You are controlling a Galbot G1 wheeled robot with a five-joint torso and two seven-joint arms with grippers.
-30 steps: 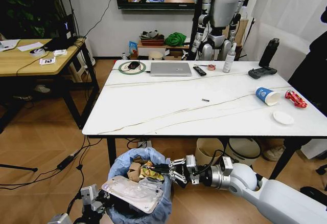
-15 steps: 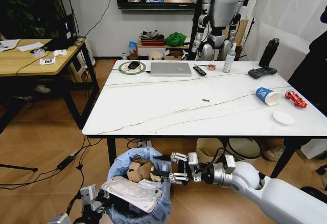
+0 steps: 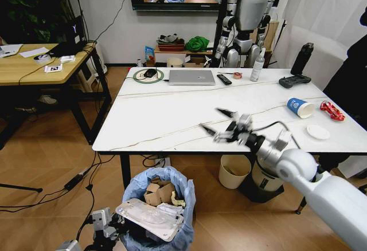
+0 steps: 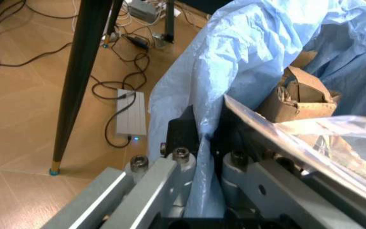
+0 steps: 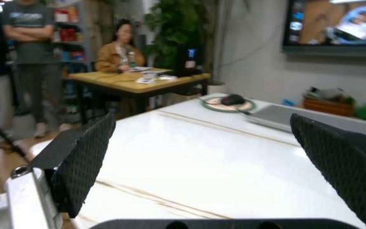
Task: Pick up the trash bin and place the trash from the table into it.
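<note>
Head view: the trash bin (image 3: 156, 211) is being held low on the floor in front of the table (image 3: 172, 119), just beyond its near edge, by the left gripper (image 3: 106, 228), which is being kept clamped on the bin's rim and its light-blue bag. Left wrist view: the left gripper's fingers (image 4: 234, 167) are being pressed closed on the crinkled bag (image 4: 247, 52), with the plastic pinched between them. Inside the bin, brown cardboard pieces (image 3: 157, 192) and a yellow wrapper (image 3: 178, 202) are being contained, while a clear flat plastic tray (image 3: 150, 219) is being carried across the near rim, partly sticking out.

The right gripper (image 3: 221, 124) is being held above the tabletop near the table's front edge, its 2 fingers spread wide apart with nothing between them. Right wrist view: the 2 dark textured fingers (image 5: 84, 162) are being shown far apart over the white marble surface (image 5: 189, 162).

On the right part of the table, a blue paper cup (image 3: 300, 108) is lying on its side, a red wrapper (image 3: 332, 110) is lying just beside it, and a white disc (image 3: 317, 132) is lying nearer the front edge. A silver laptop (image 3: 191, 77) is being kept at the far edge. Under the table, a cream bucket (image 3: 235, 171) is standing on the floor.
</note>
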